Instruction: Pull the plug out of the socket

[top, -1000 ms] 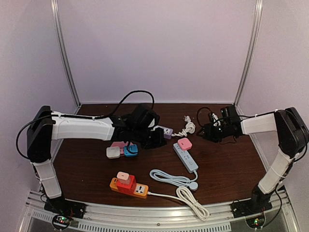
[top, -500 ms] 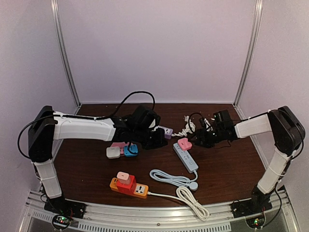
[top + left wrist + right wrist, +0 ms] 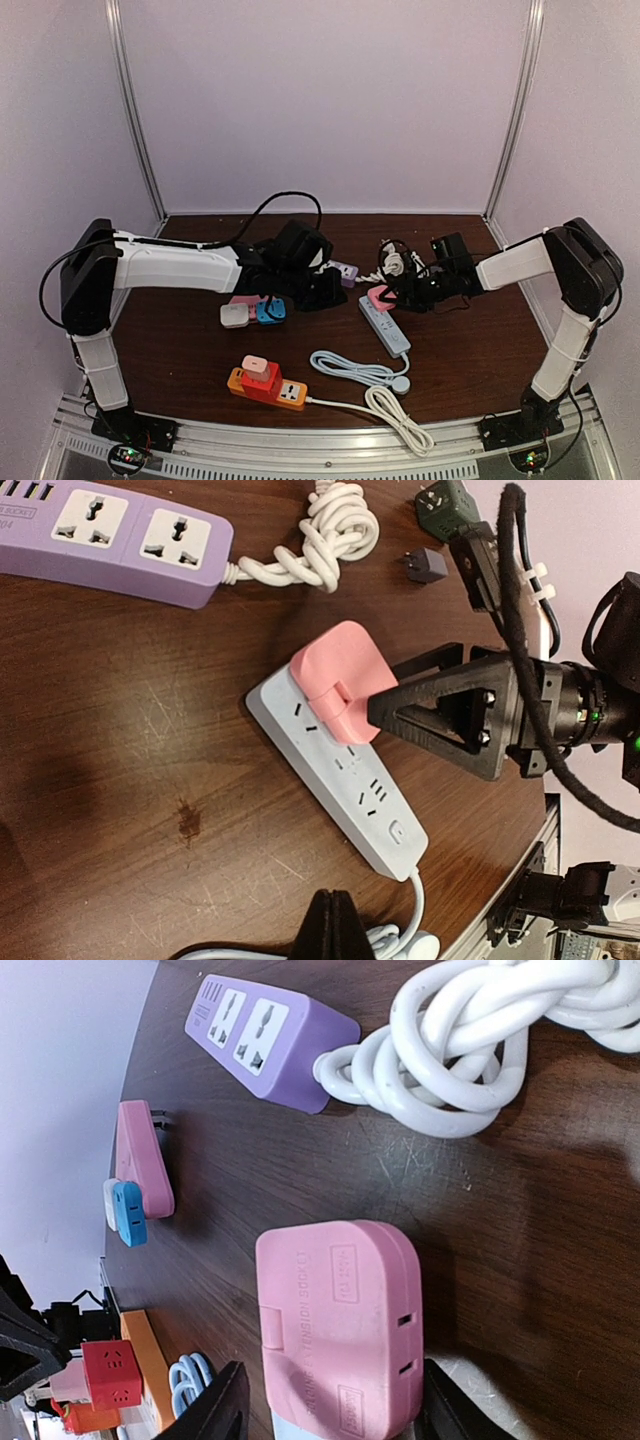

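Note:
A pink plug (image 3: 381, 296) sits in the far end of a pale blue power strip (image 3: 388, 328) at mid table. My right gripper (image 3: 400, 295) is open and low, one finger on each side of the plug (image 3: 340, 1325); the left finger (image 3: 215, 1405) shows a thin gap, the right finger (image 3: 445, 1410) is at the plug's edge. The left wrist view shows the plug (image 3: 338, 680) on the strip (image 3: 340, 770). My left gripper (image 3: 333, 905) is shut and empty. It hovers left of the strip (image 3: 325, 292).
A purple power strip (image 3: 343, 270) with a knotted white cord (image 3: 390, 265) lies behind the plug. Pink, white and blue adapters (image 3: 250, 308) lie to the left. An orange strip with a red adapter (image 3: 265, 380) and a coiled white cable (image 3: 390, 395) lie near the front.
My right gripper has moved left across the table from the right side and now straddles the pink plug. The left arm has barely moved.

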Available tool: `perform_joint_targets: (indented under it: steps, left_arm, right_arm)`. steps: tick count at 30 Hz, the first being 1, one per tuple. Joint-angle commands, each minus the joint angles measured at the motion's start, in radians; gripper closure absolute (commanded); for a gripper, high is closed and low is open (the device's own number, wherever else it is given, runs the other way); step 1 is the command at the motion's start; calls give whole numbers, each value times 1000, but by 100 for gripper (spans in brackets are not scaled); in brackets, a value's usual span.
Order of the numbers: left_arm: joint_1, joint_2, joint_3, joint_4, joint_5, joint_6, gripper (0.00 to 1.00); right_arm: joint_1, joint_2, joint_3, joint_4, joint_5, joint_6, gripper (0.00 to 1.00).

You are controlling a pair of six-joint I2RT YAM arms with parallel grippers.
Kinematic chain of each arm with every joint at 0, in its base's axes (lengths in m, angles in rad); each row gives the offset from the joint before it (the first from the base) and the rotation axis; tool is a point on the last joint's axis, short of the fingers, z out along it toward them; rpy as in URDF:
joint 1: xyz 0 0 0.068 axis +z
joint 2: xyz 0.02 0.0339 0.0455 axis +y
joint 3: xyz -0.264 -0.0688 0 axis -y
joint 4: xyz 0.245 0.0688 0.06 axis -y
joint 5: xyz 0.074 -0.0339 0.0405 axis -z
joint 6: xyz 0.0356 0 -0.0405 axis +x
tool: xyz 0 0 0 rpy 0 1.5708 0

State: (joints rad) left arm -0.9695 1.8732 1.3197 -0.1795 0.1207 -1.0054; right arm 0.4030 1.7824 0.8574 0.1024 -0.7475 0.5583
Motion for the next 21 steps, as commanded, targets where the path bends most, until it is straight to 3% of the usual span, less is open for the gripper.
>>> perform_joint_targets:
  steps: [1,4,21]
  left_arm:
    - [7,19,-13,37,14,-8,100]
    - [7,23,-13,38,13,-8,100]
    - [6,44,-10,47,28,-11,100]
  right_arm:
    - [4,-16,4,20,5,14,47]
    - [7,-32,9,17,17,20,52]
    - [36,-67,32,-33,67,0,55]
